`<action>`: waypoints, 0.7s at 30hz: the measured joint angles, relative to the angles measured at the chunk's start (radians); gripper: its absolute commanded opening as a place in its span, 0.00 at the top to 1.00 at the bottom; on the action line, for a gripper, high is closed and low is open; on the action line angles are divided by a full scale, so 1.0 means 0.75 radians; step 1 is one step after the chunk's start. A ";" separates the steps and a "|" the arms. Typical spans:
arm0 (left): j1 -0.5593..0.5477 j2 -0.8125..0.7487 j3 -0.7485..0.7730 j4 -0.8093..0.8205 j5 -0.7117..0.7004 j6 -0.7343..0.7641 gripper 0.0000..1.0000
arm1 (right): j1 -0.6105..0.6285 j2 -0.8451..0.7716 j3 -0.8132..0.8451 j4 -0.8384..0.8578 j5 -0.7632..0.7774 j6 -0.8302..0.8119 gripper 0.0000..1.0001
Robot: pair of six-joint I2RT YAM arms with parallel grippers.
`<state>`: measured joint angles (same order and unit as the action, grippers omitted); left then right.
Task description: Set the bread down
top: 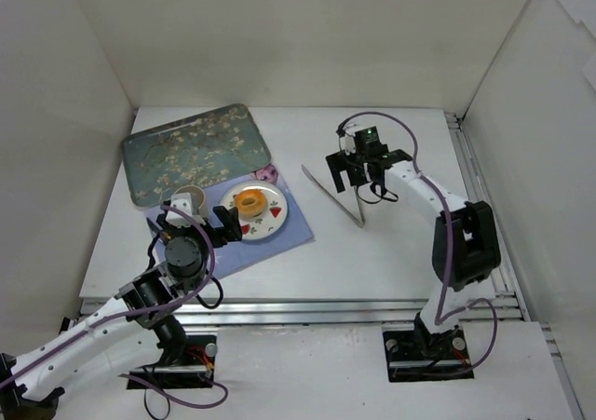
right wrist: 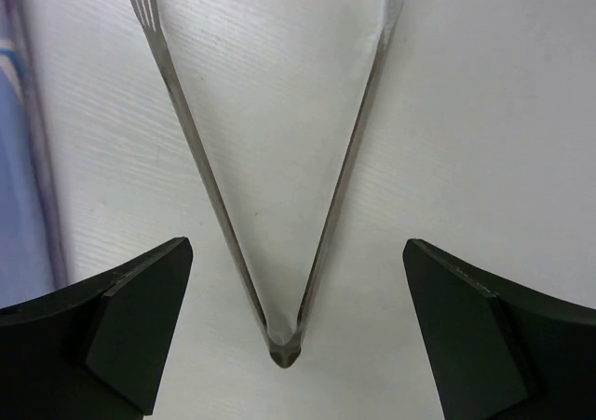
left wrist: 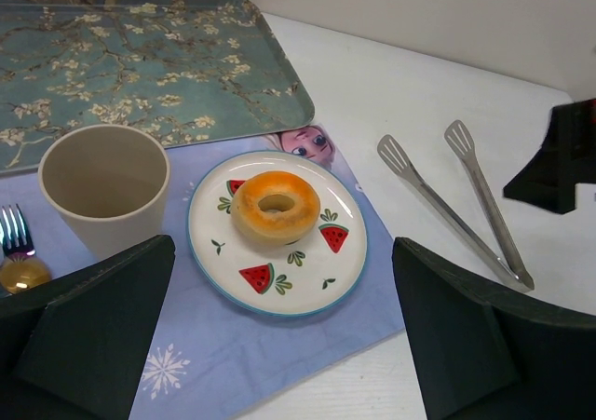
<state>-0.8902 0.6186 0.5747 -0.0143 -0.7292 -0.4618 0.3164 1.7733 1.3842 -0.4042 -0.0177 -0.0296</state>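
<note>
The bread point(top: 249, 199), a small orange-yellow ring bun, lies on the round white plate point(top: 270, 223) with watermelon marks; in the left wrist view the bread point(left wrist: 275, 205) sits just behind the middle of the plate point(left wrist: 312, 285). My left gripper point(top: 197, 223) is open and empty, just on the near side of the plate, and the left wrist view shows it point(left wrist: 279, 336) over the blue placemat point(left wrist: 251, 364). My right gripper point(top: 359, 170) is open and empty over metal tongs point(top: 333, 195); its fingers straddle the hinge end of the tongs point(right wrist: 284, 345).
A beige cup point(left wrist: 104, 185) stands left of the plate, with a fork point(left wrist: 11, 236) beside it. A floral tray point(top: 194, 150) lies at the back left. The tongs point(left wrist: 456, 196) lie right of the placemat. White walls enclose the table.
</note>
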 measured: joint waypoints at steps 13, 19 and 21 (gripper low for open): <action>0.000 0.025 0.000 0.036 0.073 0.020 0.01 | 0.627 -0.603 -0.199 0.063 0.316 0.330 0.02; 0.001 0.045 0.000 0.048 0.080 0.033 0.01 | 0.763 -0.838 -0.416 0.083 0.460 0.418 0.02; 0.000 0.042 -0.001 0.047 0.083 0.039 0.01 | 0.786 -0.920 -0.468 0.114 0.516 0.437 0.02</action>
<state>-0.8902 0.6498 0.5743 0.0212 -0.6670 -0.4324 0.9058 1.0832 1.0328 -0.3187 0.3695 0.2985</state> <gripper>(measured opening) 0.996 0.977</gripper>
